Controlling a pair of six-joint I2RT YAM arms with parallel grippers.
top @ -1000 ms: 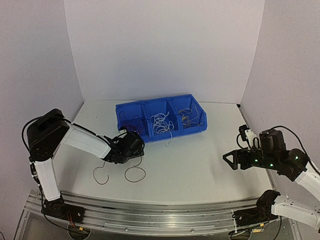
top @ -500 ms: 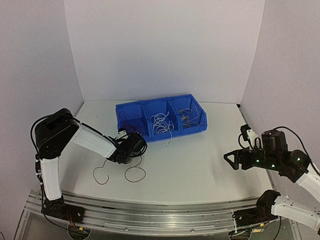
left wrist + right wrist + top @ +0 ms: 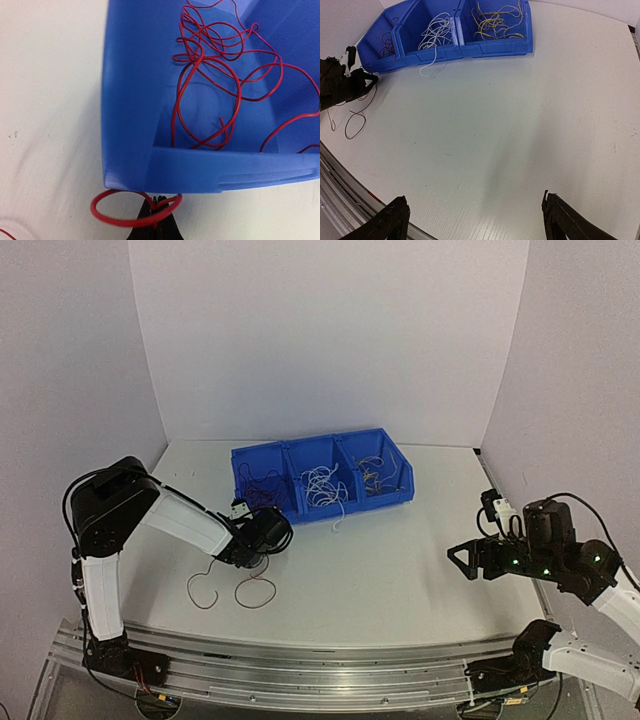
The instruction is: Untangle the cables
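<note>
The cables lie sorted by colour in a blue bin point(image 3: 385, 502): dark red ones point(image 3: 262, 483) in the left compartment, white ones point(image 3: 325, 485) in the middle, yellow-orange ones point(image 3: 372, 476) on the right. Two more dark red cables point(image 3: 255, 592) curl on the table in front of the bin's left end. My left gripper point(image 3: 266, 533) sits low at the bin's front left corner. In the left wrist view it point(image 3: 159, 204) is shut on a red cable loop point(image 3: 134, 222) just outside the bin wall point(image 3: 200, 170). My right gripper point(image 3: 462, 560) hovers open and empty at the right.
One white cable point(image 3: 340, 520) hangs over the bin's front wall onto the table. In the right wrist view the bin point(image 3: 485, 49) is far off, and bare white table lies under the right gripper point(image 3: 473, 200). Walls enclose the table on three sides.
The left gripper has closed on the red cable at the bin's corner. The cable loop on the table has shifted left and changed shape. The right arm has stayed still.
</note>
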